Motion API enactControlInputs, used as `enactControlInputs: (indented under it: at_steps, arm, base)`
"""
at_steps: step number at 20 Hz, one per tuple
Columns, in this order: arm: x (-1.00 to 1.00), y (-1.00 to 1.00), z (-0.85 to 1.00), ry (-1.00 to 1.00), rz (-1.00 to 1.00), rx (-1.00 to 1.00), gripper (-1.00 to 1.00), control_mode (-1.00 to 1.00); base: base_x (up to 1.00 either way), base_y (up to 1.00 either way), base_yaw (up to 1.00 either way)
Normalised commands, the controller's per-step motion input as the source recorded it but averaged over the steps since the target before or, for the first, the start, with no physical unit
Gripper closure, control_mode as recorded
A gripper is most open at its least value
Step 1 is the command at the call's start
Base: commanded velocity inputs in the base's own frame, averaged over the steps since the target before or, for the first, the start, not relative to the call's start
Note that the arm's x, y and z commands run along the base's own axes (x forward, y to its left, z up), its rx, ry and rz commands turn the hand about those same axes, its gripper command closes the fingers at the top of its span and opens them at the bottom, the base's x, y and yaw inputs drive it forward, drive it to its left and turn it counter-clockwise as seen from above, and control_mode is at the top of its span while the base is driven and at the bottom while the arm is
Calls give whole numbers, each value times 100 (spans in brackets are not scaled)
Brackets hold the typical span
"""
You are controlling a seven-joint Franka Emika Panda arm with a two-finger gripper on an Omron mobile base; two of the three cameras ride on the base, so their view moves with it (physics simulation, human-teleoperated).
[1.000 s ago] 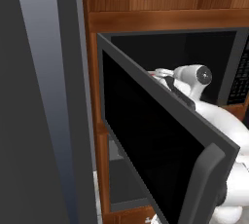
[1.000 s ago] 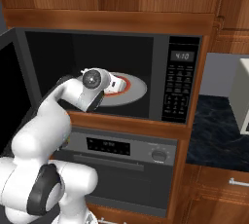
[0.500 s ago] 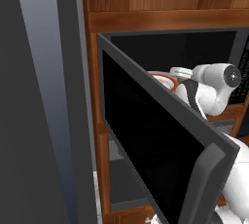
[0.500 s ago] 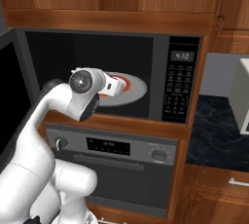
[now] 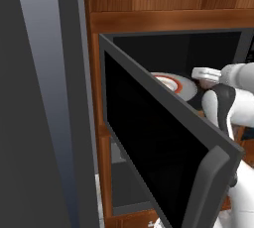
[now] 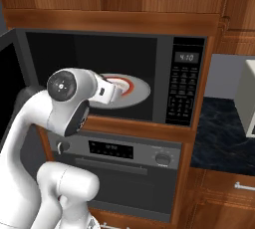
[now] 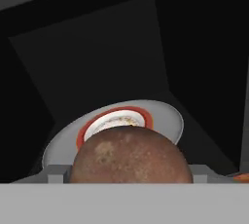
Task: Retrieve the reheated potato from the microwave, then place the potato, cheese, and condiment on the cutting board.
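Sitting between the spread fingertips of the gripper [image 7: 129, 174], the potato [image 7: 129, 157] is seen w/ jaws wide on either side, at the open microwave [image 6: 187, 81] mouth, before its plate [image 7: 116, 121].

Left base view: from behind-left, facing forward past the swung-out door [image 5: 163, 147] into the microwave [image 5: 173, 48], door close to lens. Right base view: from behind-right, squarely facing the microwave [image 6: 187, 83] front, oven [image 6: 124, 158] below, mid distance. Hand view: looking into the cavity, very near the potato [image 7: 129, 157], plate [image 7: 160, 116] behind. Shared by all three: cavity and plate [image 6: 134, 86].
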Motion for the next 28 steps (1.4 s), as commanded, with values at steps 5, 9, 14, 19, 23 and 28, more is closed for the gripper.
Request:
enactControlInputs:
  at_steps: [5, 9, 14, 19, 23, 28]
  arm:
    - [-80, 1, 35, 21, 0, 0, 100, -100]
    - [-56, 5, 0, 25, 0, 0, 100, -100]
    - [-36, 0, -3, 16, 0, 0, 100, -100]
    - [-10, 0, -1, 3, 0, 0, 100, 100]
    - [0, 0, 0, 0, 0, 0, 100, 100]
    - [0, 0, 0, 0, 0, 0, 100, 100]
  base:
    - [0, 0, 0]
    - [0, 0, 0]
    - [0, 0, 0]
    - [-51, -4, 0]
    - [-98, -47, 0]
    - [-10, -94, 0]
